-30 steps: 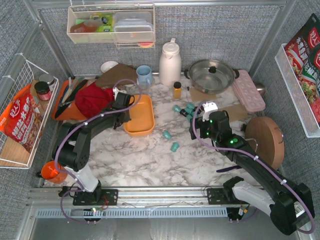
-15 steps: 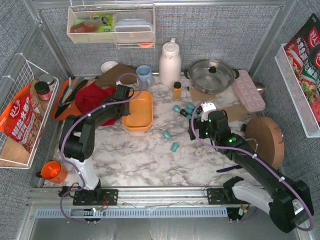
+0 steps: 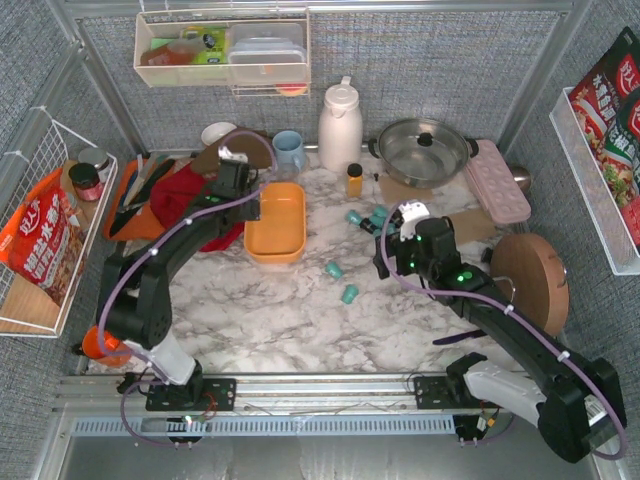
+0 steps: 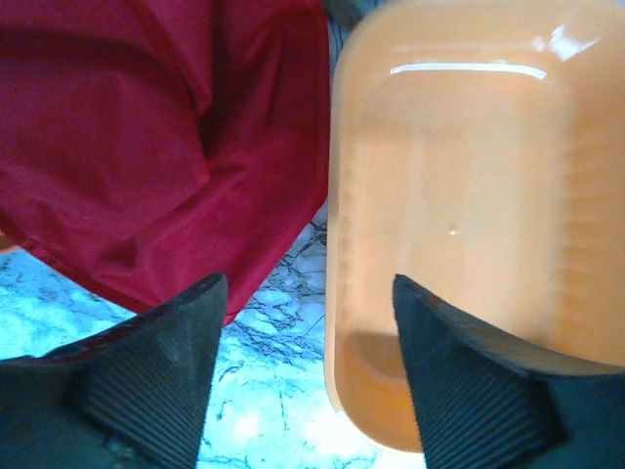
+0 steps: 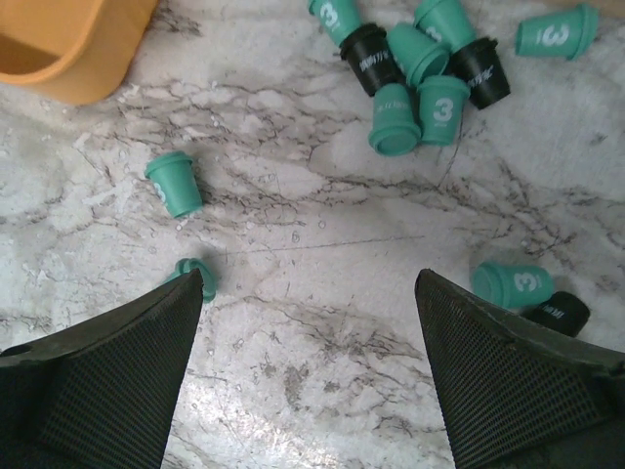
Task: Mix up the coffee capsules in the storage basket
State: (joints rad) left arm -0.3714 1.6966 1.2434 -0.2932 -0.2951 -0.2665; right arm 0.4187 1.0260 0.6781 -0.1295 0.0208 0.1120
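Observation:
The storage basket (image 3: 277,222) is an orange-yellow tray lying flat on the marble, and it holds nothing (image 4: 479,195). My left gripper (image 3: 250,205) is open, and its jaws (image 4: 305,293) straddle the basket's left wall without touching it. The coffee capsules lie loose on the marble. Several teal and black ones are clustered (image 3: 366,218) (image 5: 420,68), and two teal ones (image 3: 333,269) (image 3: 349,293) lie nearer. My right gripper (image 3: 390,262) (image 5: 309,283) hangs open over bare marble. A teal capsule (image 5: 174,183) lies ahead on its left, another (image 5: 186,272) is by its left fingertip, and a teal and black pair (image 5: 522,293) is on its right.
A red cloth (image 3: 190,200) (image 4: 146,147) lies against the basket's left side, over an orange cutting board (image 3: 125,218). Along the back stand a blue mug (image 3: 289,150), a white jug (image 3: 339,125), an amber bottle (image 3: 354,180), a pot (image 3: 422,150) and a pink egg tray (image 3: 497,180). A round wooden board (image 3: 528,283) lies right.
My left gripper has opened and let go of the basket's left wall, after carrying it slightly toward the back. The right arm has barely moved.

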